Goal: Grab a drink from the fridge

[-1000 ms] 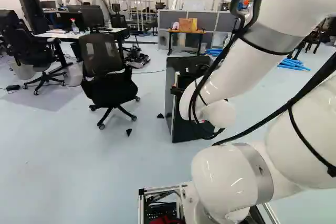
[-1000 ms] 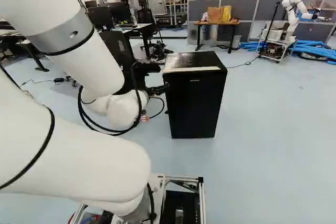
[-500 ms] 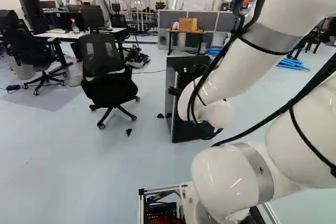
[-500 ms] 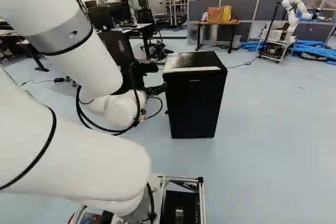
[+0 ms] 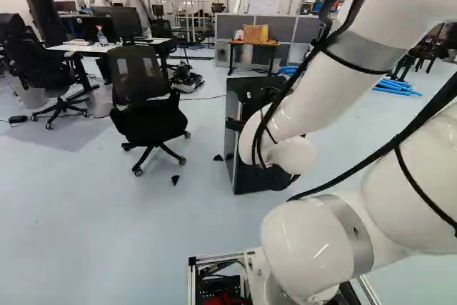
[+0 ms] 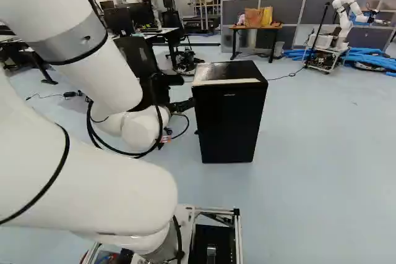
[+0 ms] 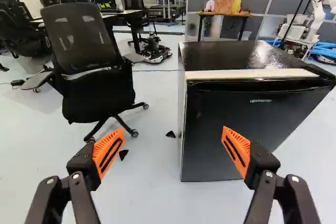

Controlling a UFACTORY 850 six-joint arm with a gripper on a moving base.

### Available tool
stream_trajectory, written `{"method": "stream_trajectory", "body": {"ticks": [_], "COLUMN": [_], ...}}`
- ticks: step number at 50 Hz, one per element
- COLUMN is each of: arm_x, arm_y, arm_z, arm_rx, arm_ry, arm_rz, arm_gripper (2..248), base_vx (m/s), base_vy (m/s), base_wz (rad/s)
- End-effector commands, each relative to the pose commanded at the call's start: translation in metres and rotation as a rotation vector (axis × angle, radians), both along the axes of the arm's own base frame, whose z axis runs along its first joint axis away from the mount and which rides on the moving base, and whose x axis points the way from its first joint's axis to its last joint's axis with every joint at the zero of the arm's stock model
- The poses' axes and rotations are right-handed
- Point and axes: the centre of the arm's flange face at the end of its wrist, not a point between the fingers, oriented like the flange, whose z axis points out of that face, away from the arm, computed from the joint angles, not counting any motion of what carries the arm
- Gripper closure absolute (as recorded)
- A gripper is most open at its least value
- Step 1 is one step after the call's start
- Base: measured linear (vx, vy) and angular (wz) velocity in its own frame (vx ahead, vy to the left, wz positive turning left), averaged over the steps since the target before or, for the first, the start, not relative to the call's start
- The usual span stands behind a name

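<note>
Pale floor (image 7: 157, 198), closed black fridge (image 7: 220, 116), jaws spread apart

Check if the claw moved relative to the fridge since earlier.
Yes: in the right base view, the claw has shifted slightly toward that view's left, against the unmoved fridge.

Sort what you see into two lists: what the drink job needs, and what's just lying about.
For the job:
- fridge
- gripper, open
No drink shows.

Just about:
- office chair
- black wedges on the floor
- side table and the bags on it
- blue tubes
- another robot
</note>
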Motion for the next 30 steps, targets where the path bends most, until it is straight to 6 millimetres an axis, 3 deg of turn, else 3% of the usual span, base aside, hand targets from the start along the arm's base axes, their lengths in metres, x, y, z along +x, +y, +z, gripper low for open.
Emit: {"method": "stream_trajectory", "body": {"ticks": [30], "arm_x": [0.01], "arm_y": [0.013], "arm_z": [0.001], "arm_rx": [0.025], "arm_ry": [0.008], "arm_rz": [-0.009], "arm_gripper": [3], "base_vx": [0.0], "base_vy": [0.0], "base_wz": [0.0]}}
